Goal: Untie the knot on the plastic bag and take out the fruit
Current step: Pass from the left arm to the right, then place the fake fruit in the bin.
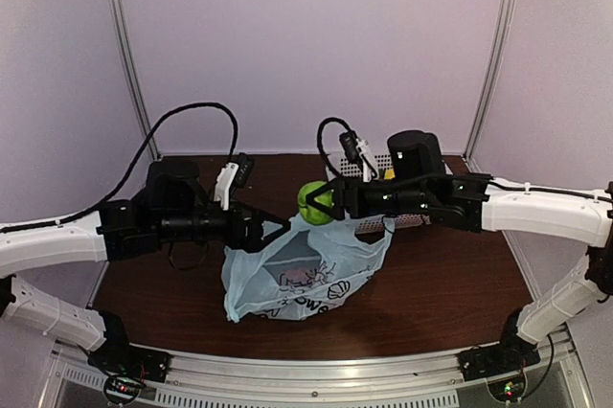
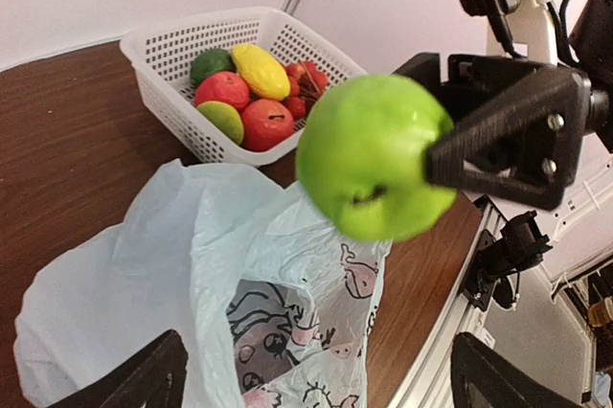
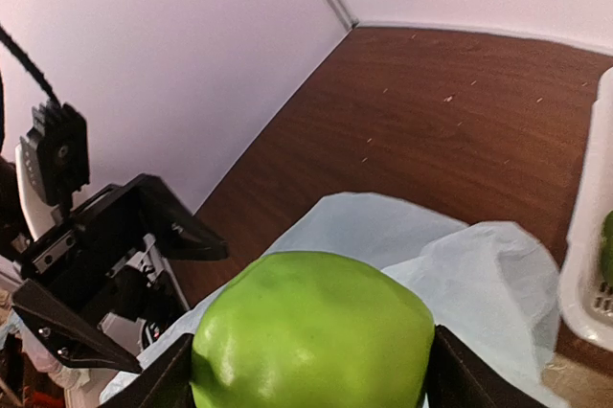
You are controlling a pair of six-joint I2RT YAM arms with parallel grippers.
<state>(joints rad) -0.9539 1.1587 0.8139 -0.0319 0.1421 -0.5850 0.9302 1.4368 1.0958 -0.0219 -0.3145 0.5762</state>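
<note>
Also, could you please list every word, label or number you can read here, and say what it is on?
"OW": black letters low on the bag, small and creased, so not certain; the rest of the word is lost in folds.
Nothing else is readable: the bag's other marks are cartoon drawings, and the basket shows no text.

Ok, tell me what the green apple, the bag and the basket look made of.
The green apple looks like glossy moulded plastic, given its sheen. The bag is thin translucent pale blue film, crinkled and printed. The basket seems rigid matte white plastic, with perforated walls.
</note>
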